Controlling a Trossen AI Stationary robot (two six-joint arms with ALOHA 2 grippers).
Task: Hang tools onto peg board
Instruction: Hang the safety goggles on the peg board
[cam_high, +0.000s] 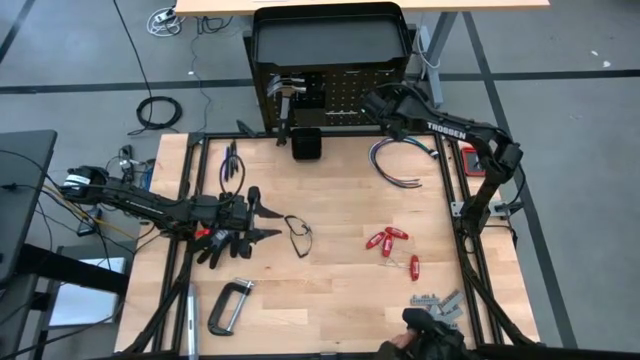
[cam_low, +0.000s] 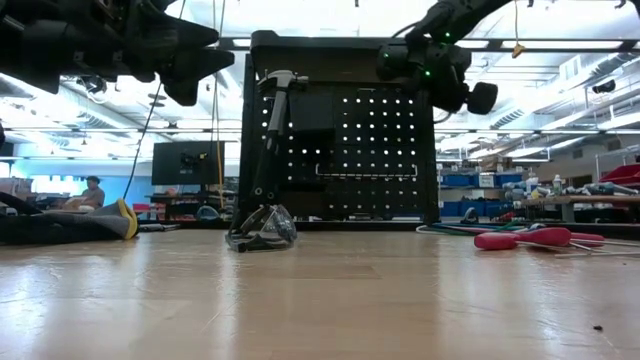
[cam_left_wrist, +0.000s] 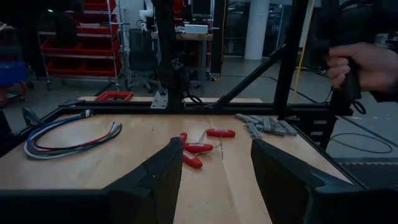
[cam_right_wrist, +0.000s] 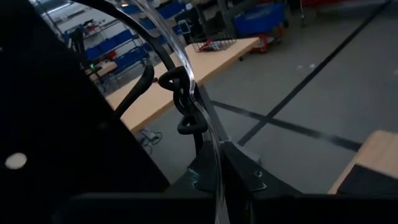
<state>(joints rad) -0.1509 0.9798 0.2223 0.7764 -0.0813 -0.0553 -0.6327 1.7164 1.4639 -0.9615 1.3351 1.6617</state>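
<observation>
The left gripper (cam_high: 262, 212) is hanging over the left side of the table (cam_high: 340, 300) with its fingers (cam_left_wrist: 163, 171) partly open and nothing between them, just beside the glasses (cam_high: 299, 234). The right gripper (cam_high: 372, 103) is reaching up by the peg board (cam_high: 350, 95), shut on a pair of clear glasses (cam_right_wrist: 199, 118). A hammer (cam_high: 287, 95) is hanging on the board, while the red drivers (cam_high: 388, 240), the clamp (cam_high: 229, 306) and the grey metal pieces (cam_high: 438, 303) are lying on the table.
</observation>
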